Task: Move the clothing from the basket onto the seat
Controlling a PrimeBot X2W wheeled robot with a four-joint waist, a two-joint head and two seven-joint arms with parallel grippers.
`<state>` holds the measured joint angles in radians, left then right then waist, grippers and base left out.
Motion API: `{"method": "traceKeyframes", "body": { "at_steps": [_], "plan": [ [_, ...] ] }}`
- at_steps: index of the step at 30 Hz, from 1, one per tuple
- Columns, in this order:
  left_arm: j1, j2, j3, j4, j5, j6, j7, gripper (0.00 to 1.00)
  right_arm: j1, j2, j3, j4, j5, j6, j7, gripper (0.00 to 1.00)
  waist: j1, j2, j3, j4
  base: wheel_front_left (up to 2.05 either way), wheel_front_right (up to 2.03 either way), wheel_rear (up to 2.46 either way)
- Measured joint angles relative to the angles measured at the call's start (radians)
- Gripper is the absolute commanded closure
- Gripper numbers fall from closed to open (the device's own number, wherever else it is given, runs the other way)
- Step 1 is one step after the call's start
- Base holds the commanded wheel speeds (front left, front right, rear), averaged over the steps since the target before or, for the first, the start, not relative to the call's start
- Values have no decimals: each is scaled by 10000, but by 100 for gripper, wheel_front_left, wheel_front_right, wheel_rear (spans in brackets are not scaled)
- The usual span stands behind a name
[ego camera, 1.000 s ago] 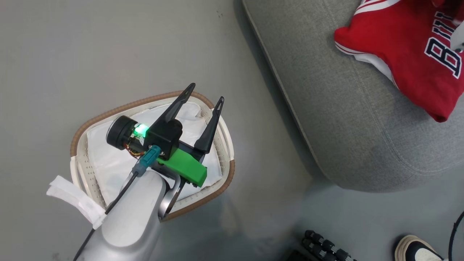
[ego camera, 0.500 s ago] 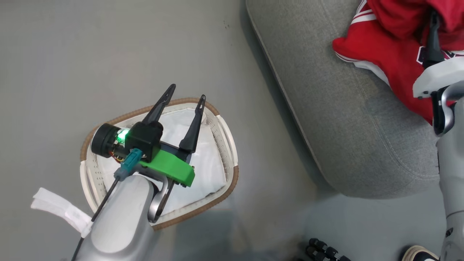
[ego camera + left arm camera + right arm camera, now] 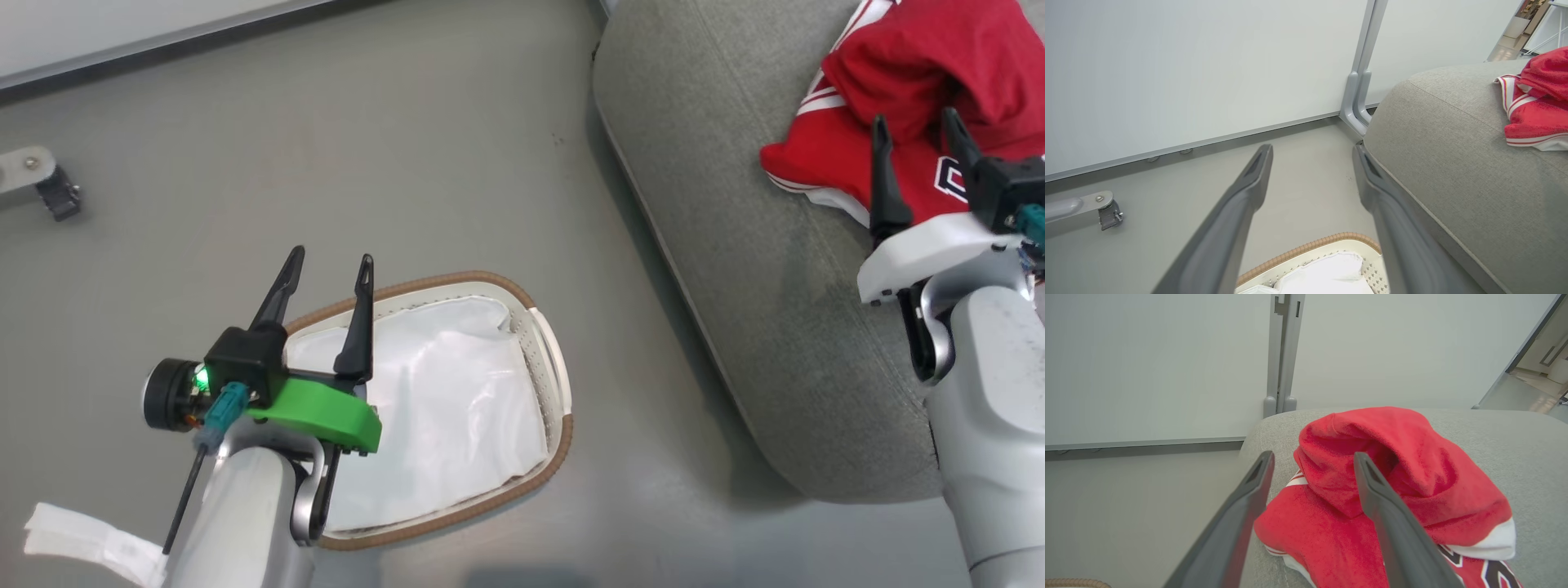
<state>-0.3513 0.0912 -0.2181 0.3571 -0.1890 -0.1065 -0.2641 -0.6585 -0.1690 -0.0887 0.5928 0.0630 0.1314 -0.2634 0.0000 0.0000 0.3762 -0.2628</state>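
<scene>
Both fingers of the right gripper [image 3: 914,121] spread apart, empty, poised over the clothing [image 3: 914,49]; touching the cloth or just above it, cannot tell. Fingers of the left gripper [image 3: 331,255] also spread, empty, over the rim of the basket [image 3: 457,282]. Clothing: two red garments heaped on the seat [image 3: 735,204], a crumpled one on top of the lettered jersey [image 3: 816,159]. Basket sits on the floor [image 3: 408,163] beside the seat, with its white liner [image 3: 441,408] inside. Step, by my read: placing done, task looks complete. Next move calls for lifting the right arm clear without snagging cloth.
</scene>
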Motion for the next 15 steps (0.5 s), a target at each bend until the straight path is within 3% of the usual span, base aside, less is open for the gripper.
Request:
{"method": "traceKeyframes", "body": {
  "at_steps": [15],
  "plan": [
    [1480,-270,1956,17,692,389,0,0,1679,924,499,-328,190,0,0,0,0,0,-1577,1371,0,0,0]
  ]
}}
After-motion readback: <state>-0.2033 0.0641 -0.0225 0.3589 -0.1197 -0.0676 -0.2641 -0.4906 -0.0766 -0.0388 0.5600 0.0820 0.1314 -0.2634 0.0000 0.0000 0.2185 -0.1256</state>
